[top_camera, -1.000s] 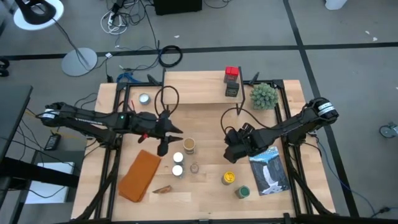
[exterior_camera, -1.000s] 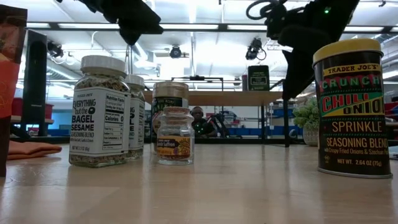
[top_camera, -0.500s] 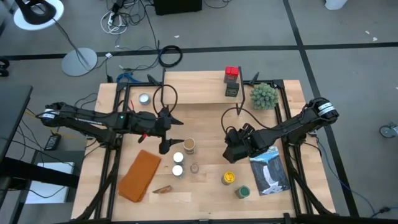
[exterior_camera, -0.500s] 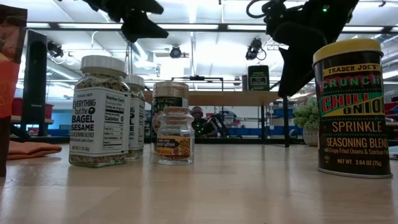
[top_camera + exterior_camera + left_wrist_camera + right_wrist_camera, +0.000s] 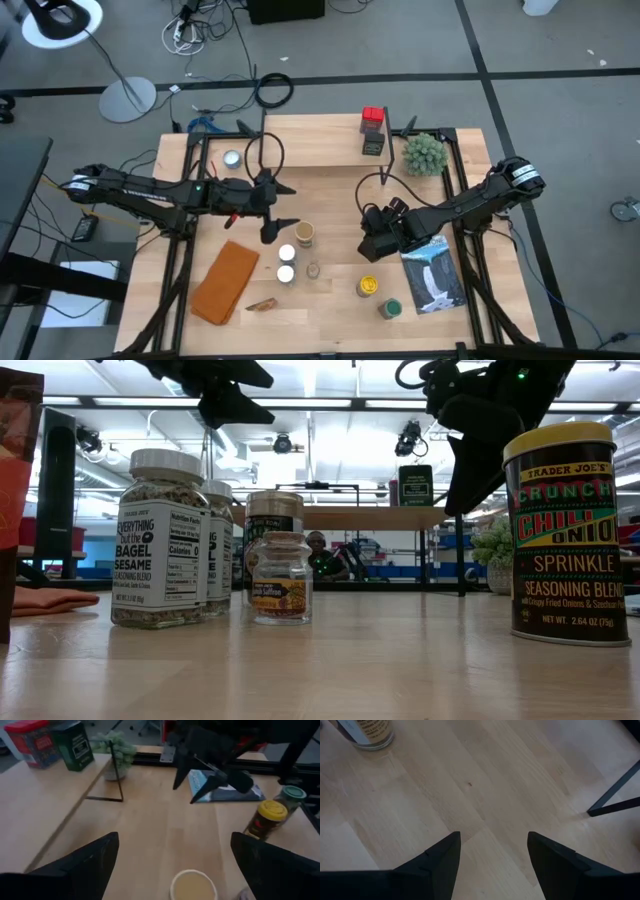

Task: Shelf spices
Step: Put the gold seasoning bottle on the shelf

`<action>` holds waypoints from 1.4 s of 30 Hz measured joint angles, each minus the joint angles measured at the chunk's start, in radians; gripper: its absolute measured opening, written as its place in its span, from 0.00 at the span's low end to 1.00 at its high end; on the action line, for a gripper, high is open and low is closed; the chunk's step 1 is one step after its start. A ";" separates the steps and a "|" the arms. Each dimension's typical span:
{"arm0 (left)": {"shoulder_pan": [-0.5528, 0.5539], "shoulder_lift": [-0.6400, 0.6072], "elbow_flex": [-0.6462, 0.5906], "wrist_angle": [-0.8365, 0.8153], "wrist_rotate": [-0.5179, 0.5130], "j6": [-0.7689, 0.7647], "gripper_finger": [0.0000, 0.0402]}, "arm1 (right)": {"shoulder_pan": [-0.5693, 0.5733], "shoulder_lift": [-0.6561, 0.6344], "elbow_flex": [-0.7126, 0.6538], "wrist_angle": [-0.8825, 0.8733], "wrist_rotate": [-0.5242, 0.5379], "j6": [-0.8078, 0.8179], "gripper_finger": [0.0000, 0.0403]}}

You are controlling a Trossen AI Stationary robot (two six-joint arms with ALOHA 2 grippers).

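From overhead you see the whole counter (image 5: 330,300): the left claw (image 5: 277,206) hangs with its fingers spread wide and empty, just behind the tan-topped jar (image 5: 304,234), which stands at the head of a small cluster with two white-topped jars (image 5: 286,263) and a tiny clear jar (image 5: 313,269). The left wrist view adds what the overhead cannot: that tan lid (image 5: 194,885) sits between the wide fingers (image 5: 90,862), below them and untouched.

The right claw (image 5: 368,224) hovers near the counter's middle, its fingers partly apart over bare wood, holding nothing; the yellow-lidded tin (image 5: 369,287) and green-lidded jar (image 5: 390,308) stand in front of it, beside a blue booklet (image 5: 433,275).

The shelf (image 5: 330,140) stands at the far edge, already carrying a red tin (image 5: 373,117) and a dark green tin (image 5: 373,144), with a spiky plant ball (image 5: 423,152) beside them.

Only the low view lets you read labels: bagel sesame blend (image 5: 163,540) and chili onion sprinkle (image 5: 566,533), with a person (image 5: 319,556) seated in the room behind.

An orange cloth (image 5: 225,281) lies near the left.
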 joint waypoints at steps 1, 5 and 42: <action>0.000 0.001 0.000 -0.004 0.002 -0.011 0.97 | 0.000 0.000 0.000 0.001 0.000 0.000 0.57; 0.010 0.027 0.001 -0.052 0.026 -0.049 0.98 | 0.000 0.000 0.000 0.003 0.000 -0.005 0.57; 0.014 0.350 0.000 -0.025 0.159 0.006 1.00 | 0.000 0.000 0.000 0.017 -0.001 -0.006 0.57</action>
